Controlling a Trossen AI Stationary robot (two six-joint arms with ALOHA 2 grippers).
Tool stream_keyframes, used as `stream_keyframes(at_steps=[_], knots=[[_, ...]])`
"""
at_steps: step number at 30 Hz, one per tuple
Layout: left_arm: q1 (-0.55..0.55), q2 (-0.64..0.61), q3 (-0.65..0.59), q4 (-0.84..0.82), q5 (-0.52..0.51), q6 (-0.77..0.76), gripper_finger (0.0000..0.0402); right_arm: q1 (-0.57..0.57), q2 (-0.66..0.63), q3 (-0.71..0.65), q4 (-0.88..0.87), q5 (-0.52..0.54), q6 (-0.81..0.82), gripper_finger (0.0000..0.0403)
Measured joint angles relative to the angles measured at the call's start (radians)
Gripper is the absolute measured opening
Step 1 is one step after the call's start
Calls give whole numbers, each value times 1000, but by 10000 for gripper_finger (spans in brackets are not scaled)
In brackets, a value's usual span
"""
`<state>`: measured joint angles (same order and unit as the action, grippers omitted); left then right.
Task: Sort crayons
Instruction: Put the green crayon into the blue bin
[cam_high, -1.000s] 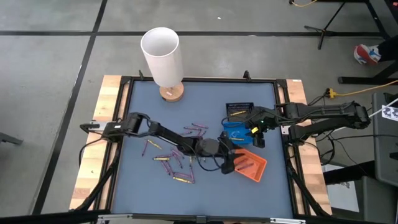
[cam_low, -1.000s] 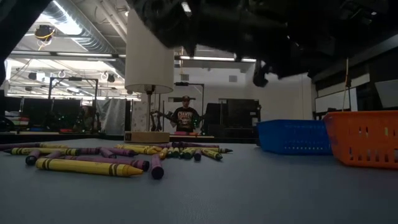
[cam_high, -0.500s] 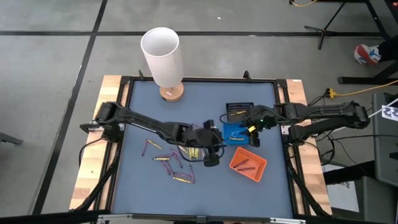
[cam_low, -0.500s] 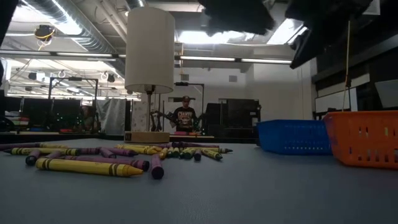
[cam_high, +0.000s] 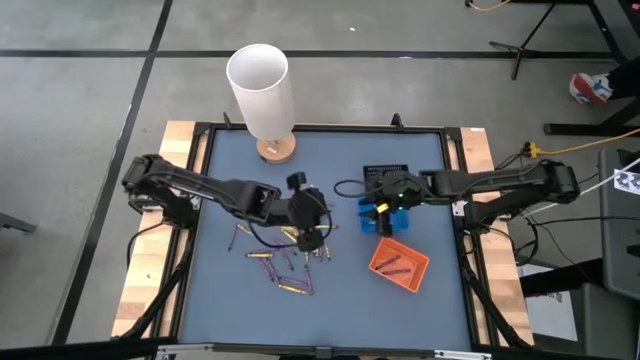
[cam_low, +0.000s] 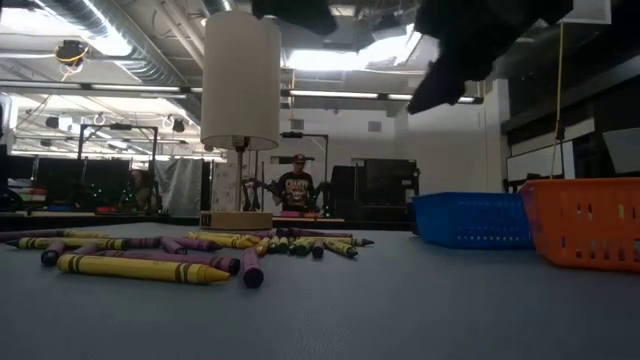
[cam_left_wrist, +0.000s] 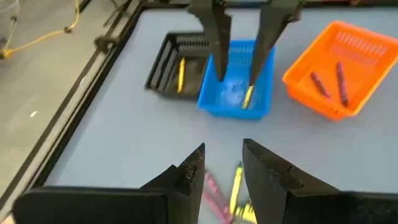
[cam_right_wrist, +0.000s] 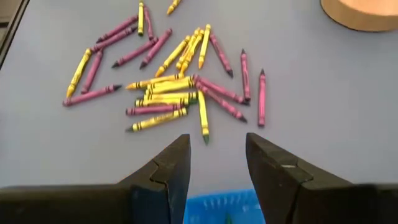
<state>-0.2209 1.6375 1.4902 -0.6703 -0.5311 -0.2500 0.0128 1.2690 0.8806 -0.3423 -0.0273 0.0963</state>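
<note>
Our left gripper (cam_left_wrist: 221, 168) hangs open and empty over the crayons (cam_right_wrist: 174, 93) heaped mid-table; the right gripper (cam_right_wrist: 214, 171), open and empty too, hovers above the blue tray (cam_high: 383, 215). Tightly packed sticks may let us pinch two colours together.

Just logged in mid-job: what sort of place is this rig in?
Probably an industrial lab or workshop: exposed ceiling ducts, bare concrete floor, a person among equipment behind the table.
</note>
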Motion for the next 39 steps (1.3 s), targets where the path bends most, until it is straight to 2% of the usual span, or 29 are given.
stream_keyframes(at_steps=[5, 10, 17, 23, 30, 35, 39], knots=[[-22, -2, -39, -65, -83, -65, 92, 0, 91, 0, 102, -11, 0, 154], [-31, -2, -168, -65, -84, -163, 92, 0, 175, 0, 149, -18, 0, 154], [-31, -2, -378, -38, -33, -345, 92, 1, 283, 0, 223, -18, 0, 154], [-31, -4, -471, 5, 18, -374, 91, 1, 356, 0, 271, -18, 9, 154], [-31, -135, -569, 20, 24, -366, 91, 42, 403, 0, 299, -19, 6, 154], [-32, -267, -662, 130, 22, -369, 91, 76, 435, 0, 354, 11, -37, 154], [-33, -324, -713, 222, 23, -369, 91, 79, 478, 0, 430, 36, -68, 154]])
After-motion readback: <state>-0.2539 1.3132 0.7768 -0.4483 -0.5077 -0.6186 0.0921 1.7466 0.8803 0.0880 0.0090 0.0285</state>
